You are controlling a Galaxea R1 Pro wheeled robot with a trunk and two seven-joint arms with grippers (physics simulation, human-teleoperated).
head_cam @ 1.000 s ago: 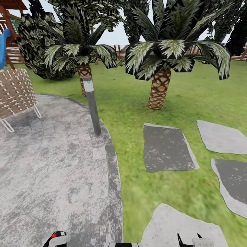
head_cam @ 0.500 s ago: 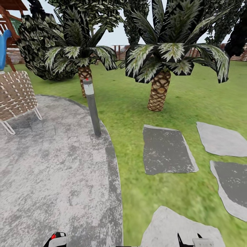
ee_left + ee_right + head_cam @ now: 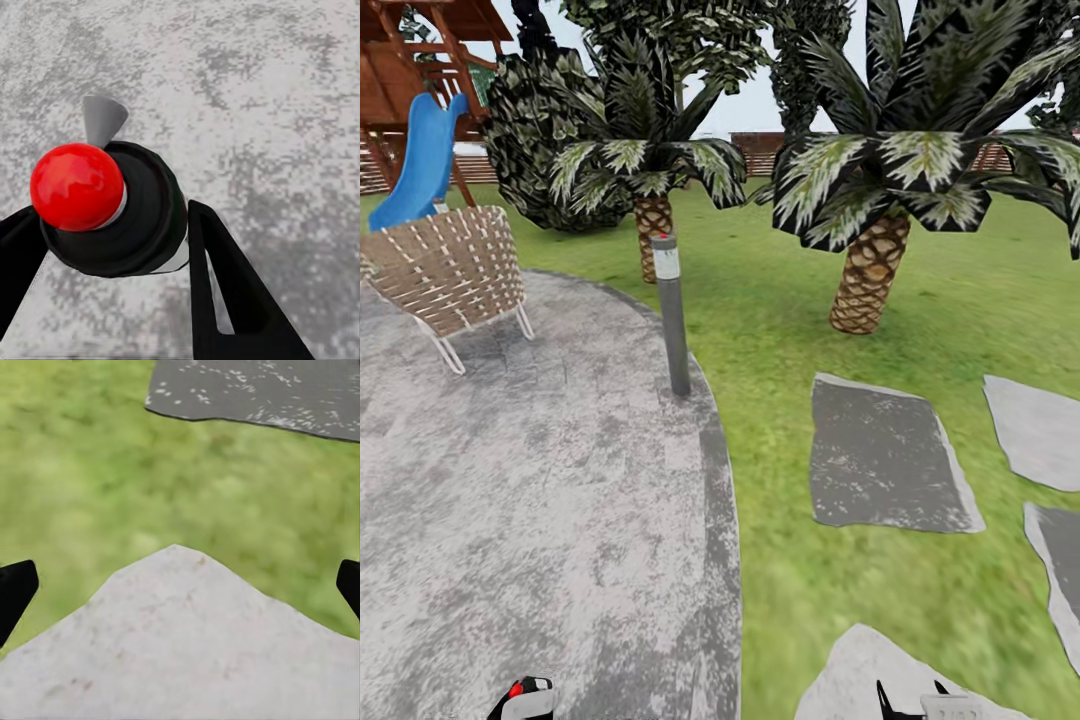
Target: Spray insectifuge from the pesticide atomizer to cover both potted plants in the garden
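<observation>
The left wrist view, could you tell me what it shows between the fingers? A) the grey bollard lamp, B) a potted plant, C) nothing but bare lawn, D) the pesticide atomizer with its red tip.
D: in the left wrist view the pesticide atomizer, dark with a red tip, sits between the two black fingers of the left gripper, above the grey stone patio.

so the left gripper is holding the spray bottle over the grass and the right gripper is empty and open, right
Not quite. The left gripper does hold the spray bottle, but over the grey stone patio, not the grass: the left wrist view shows speckled stone beneath it. The right gripper is empty and open, as you said.
</observation>
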